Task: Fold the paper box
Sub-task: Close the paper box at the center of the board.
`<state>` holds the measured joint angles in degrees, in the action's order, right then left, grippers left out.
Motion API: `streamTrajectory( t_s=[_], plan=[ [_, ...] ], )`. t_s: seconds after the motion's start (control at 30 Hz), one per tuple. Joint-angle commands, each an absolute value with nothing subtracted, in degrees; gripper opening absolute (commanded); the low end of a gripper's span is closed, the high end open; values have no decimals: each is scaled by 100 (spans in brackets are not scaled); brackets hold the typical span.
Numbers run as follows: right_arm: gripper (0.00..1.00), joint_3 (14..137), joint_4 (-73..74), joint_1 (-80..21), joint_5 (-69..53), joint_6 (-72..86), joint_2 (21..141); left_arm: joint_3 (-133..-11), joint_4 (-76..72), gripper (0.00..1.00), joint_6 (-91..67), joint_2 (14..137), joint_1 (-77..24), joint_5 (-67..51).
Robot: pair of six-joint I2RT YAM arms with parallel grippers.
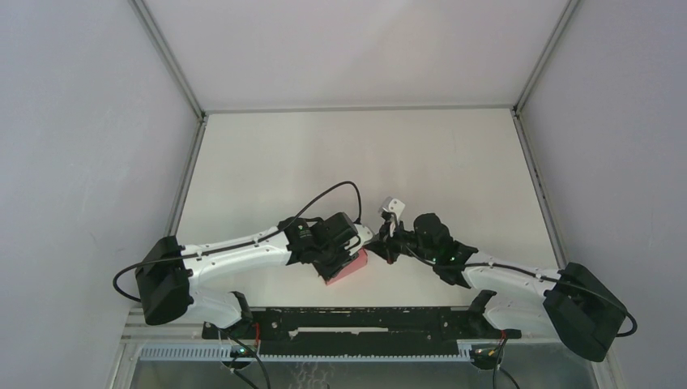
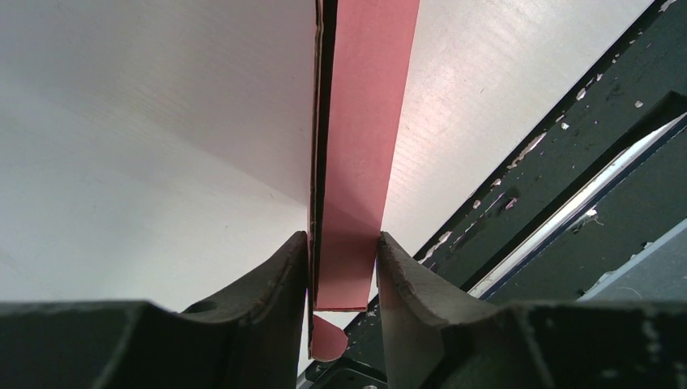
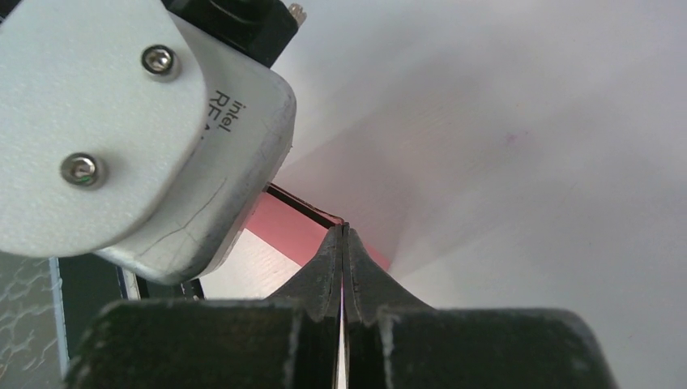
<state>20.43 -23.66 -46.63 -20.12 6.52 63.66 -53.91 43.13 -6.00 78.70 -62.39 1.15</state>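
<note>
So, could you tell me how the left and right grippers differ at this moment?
The left gripper has its jaws apart, clamped on either side of the paper box; the right gripper has its jaws pressed fully together. The left gripper holds the box edge-on; the right gripper's tips sit at its pink edge. Both are at the box.

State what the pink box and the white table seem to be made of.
Pink thin paper box: cardboard by the look, matte. Its face shows no glare and its edge is slim. White table: maybe a laminate or plastic sheet, smooth and semi-matte. It carries a soft sheen and a faint pink reflection.
</note>
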Motion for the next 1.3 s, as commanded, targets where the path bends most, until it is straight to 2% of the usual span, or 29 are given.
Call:
streamTrajectory(
  t_s=[0.0,1.27],
  plan=[
    [0,2277,-2377,-4813,-1702,750,6206,-5794,4284,41,-565,7872,-6258,87],
    [0,2403,-2098,-5847,405,1817,6219,-5916,4237,40,-684,7928,-6258,182]
  ],
)
